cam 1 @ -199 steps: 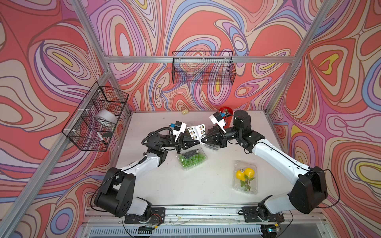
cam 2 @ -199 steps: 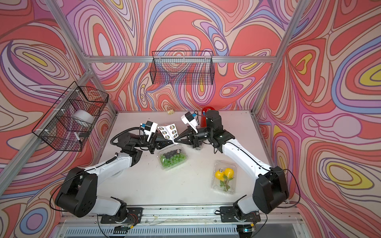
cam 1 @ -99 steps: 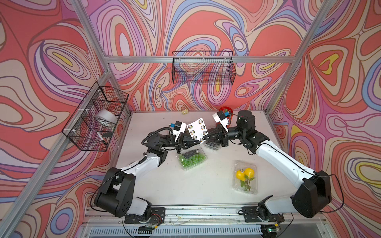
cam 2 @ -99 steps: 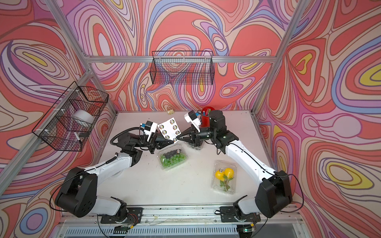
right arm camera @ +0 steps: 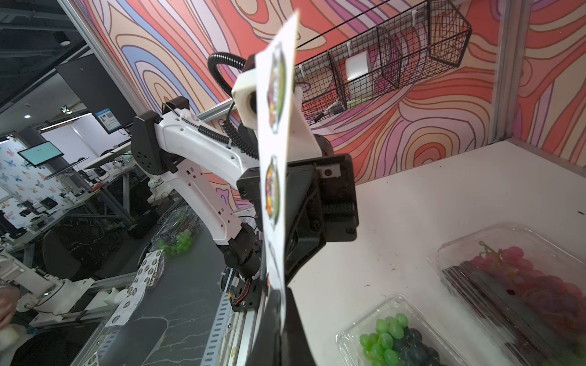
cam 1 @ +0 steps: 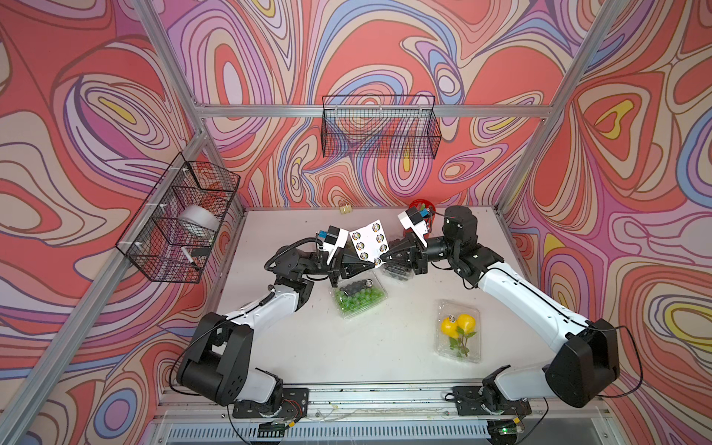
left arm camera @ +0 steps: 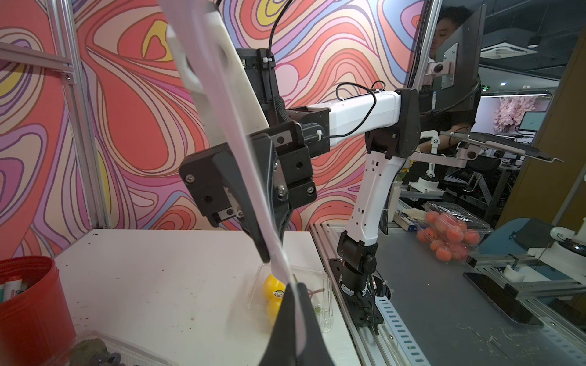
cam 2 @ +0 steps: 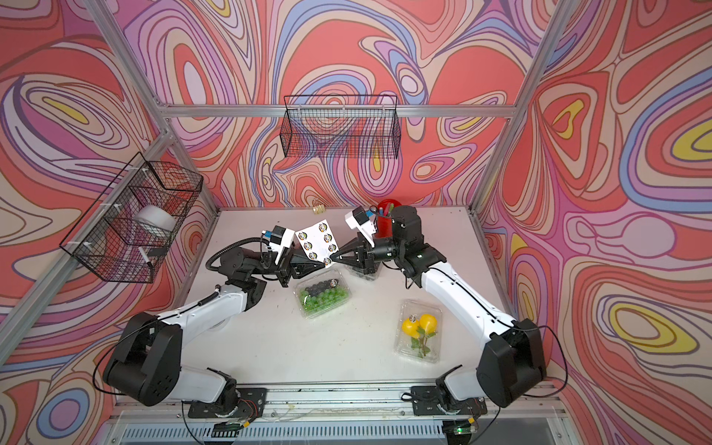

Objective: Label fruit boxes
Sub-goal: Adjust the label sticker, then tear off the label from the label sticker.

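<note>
A: Risk check, front to back?

B: Front of the bench: the yellow-fruit box and green-grape box lie flat and well apart. Each shows a round sticker on its lid, so I'd call them labelled. They look safe where they are.

A: The hands?

B: They're over the green-grape box's far edge. The left hand is clenched on the sticker sheet at its lower edge. The right hand is clenched on the sheet's lower corner, right at a sticker. The tips nearly meet. Can't tell if the right has the sticker alone or the backing too.

A: Failure modes?

B: If it has backing, pulling apart tears the sheet or yanks it out of the left hand, which only grips a narrow margin. If it's the sticker alone, it could curl onto itself or stick to a finger. The sheet is held only at its lower end, so it may flop.

A: Behind that?

B: The dark-grape box is under the right hand, partly hidden. The red pen cup is just behind the wrist. A wide swing clips either one.

A: Versus a second ago?

B: The sheet has tipped up, so more stickers face the top camera. The right arm shifted slightly. Both hands stayed clenched and the boxes haven't moved.
</note>
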Controlling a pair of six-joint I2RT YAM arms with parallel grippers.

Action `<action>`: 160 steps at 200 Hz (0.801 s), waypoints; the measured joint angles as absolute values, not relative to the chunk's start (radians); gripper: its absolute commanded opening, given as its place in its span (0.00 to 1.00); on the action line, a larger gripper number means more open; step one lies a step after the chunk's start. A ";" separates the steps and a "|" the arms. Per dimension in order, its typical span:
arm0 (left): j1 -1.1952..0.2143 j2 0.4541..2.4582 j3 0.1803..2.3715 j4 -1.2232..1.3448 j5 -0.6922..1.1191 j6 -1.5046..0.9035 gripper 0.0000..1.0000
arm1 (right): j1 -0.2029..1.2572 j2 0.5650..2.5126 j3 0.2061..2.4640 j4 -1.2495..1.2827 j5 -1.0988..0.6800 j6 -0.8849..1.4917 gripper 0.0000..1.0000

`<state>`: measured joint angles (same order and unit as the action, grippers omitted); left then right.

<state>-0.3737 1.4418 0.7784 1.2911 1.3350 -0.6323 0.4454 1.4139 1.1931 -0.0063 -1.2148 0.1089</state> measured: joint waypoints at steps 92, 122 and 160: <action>-0.374 1.443 0.778 1.288 1.313 -0.621 0.00 | 0.446 1.369 1.189 -0.060 -1.118 0.049 0.16; -0.374 1.439 0.777 1.246 1.294 -0.583 0.00 | 0.444 1.306 1.180 -0.098 -1.020 0.011 0.28; -0.374 1.382 0.770 1.086 1.258 -0.466 0.00 | 0.444 1.196 1.160 -0.148 -0.862 -0.056 0.31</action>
